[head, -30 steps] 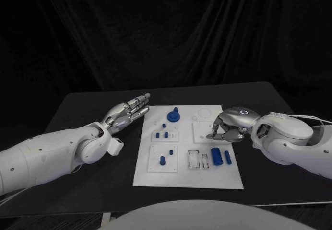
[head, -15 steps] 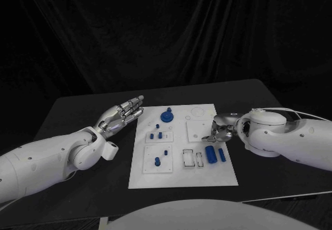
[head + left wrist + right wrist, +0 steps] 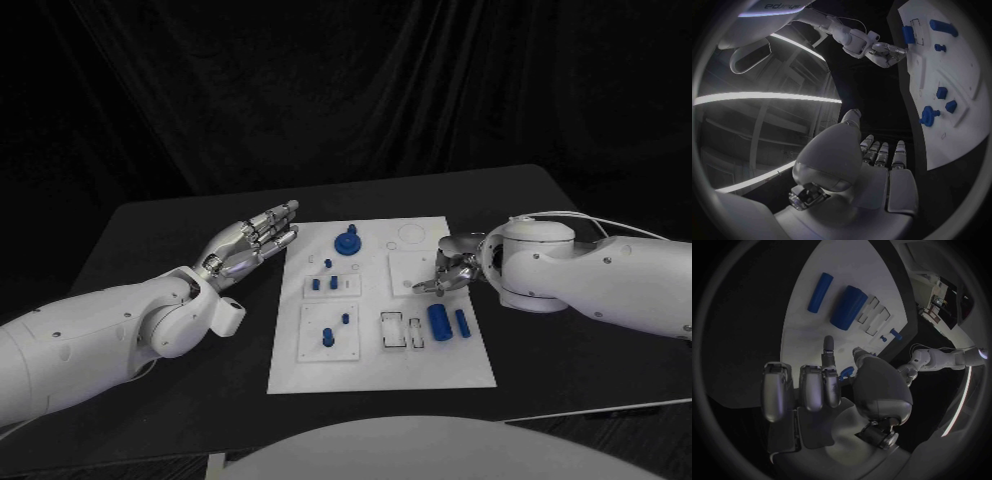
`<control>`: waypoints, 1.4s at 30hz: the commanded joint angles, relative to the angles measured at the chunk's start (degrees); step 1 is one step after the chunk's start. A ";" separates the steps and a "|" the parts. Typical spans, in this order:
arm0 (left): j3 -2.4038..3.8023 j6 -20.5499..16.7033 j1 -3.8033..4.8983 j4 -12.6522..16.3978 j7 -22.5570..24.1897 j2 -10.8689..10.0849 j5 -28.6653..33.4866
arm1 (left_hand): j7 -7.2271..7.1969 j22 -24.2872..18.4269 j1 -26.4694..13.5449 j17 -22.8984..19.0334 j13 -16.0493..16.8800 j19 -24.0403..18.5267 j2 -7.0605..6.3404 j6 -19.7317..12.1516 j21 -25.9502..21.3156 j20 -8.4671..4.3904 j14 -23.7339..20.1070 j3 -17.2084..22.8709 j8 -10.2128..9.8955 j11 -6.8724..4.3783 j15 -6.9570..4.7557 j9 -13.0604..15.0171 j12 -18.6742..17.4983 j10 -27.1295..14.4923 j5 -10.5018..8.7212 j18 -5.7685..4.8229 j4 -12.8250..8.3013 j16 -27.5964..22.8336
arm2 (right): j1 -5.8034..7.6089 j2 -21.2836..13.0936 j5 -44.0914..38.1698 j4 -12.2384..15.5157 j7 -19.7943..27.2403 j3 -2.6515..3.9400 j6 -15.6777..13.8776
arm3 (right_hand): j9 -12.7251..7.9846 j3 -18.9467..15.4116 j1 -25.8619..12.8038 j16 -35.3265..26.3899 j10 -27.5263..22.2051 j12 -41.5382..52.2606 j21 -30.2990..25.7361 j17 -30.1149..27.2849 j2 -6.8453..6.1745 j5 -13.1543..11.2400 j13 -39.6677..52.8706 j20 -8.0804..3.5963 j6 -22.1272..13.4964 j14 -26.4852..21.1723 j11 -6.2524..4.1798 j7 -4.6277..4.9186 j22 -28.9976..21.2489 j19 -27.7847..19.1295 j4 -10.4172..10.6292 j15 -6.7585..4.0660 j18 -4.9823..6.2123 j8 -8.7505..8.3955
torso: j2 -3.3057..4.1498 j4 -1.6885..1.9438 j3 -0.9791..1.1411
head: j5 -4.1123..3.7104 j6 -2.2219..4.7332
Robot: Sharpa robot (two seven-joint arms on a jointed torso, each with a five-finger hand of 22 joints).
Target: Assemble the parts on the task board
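black tabletop (image 3: 173, 215) carries the board (image 3: 382, 370). left robot hand (image 3: 253, 240) spread, empty beside it; right robot hand (image 3: 450, 270) pinches a small part (image 3: 846, 371) that may slip.

Dim scene, black backdrop, fisheye-warped wrist views

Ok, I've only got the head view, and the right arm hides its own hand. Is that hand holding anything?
Observer: The right wrist view shows the right hand over the board. It seems to hold nothing between the thumb and a finger.
Operator: And the left hand, is anything tucked in it?
Observer: No. In the left wrist view the left hand holds nothing, and its fingers are stretched out straight, off to the side of the board.
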 commanded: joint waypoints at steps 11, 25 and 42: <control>0.06 -0.52 -0.08 0.26 4.47 -0.12 -0.34 | 0.01 -0.07 0.29 -0.05 0.09 -0.16 -0.26 0.20 -0.20 0.41 0.18 -0.17 0.35 0.26 0.34 0.06 0.36 -0.09 0.07 0.37 0.09 -0.21 | 0.46 0.10 -5.08 0.19 -3.13 0.01 6.54 | 17.29 -1.34 -4.15 0.92 5.85 0.30 1.79 6.42 -4.20 -4.30 15.06 -0.82 -8.00 4.50 -1.01 -0.69 14.05 4.67 0.37 -0.93 -0.99 7.94 | -0.01 0.02 0.00 | 0.33 0.01; 0.06 -0.12 -0.08 -0.16 3.67 0.19 -0.34 | 0.07 -0.07 0.30 -0.05 0.09 -0.16 -0.30 0.16 -0.20 0.49 0.18 -0.18 0.35 0.33 0.40 0.05 0.36 -0.09 0.14 0.42 0.09 -0.21 | 0.83 -0.28 -5.66 1.32 -3.21 0.01 8.08 | 14.11 0.66 -1.72 0.58 5.85 0.30 1.47 5.40 -1.83 -0.61 15.06 -0.18 -7.18 4.30 0.13 0.33 13.91 4.47 0.13 -0.21 -0.89 3.47 | -0.01 0.01 0.00 | 0.45 0.01; 0.06 0.32 -0.11 -0.68 2.54 0.46 -0.34 | 0.11 -0.07 0.32 -0.05 0.07 -0.16 -0.33 0.03 -0.20 0.55 0.18 -0.18 0.31 0.38 0.45 0.03 0.28 -0.11 0.16 0.44 0.08 -0.21 | 0.75 0.89 -3.44 0.58 -3.37 -0.01 8.83 | 12.59 1.16 -2.39 0.48 5.85 0.30 1.39 5.02 -0.24 1.74 15.06 -0.13 -4.10 4.24 -0.10 -0.01 13.87 4.41 0.07 -0.30 -0.85 2.28 | 0.06 0.02 0.00 | 0.74 0.01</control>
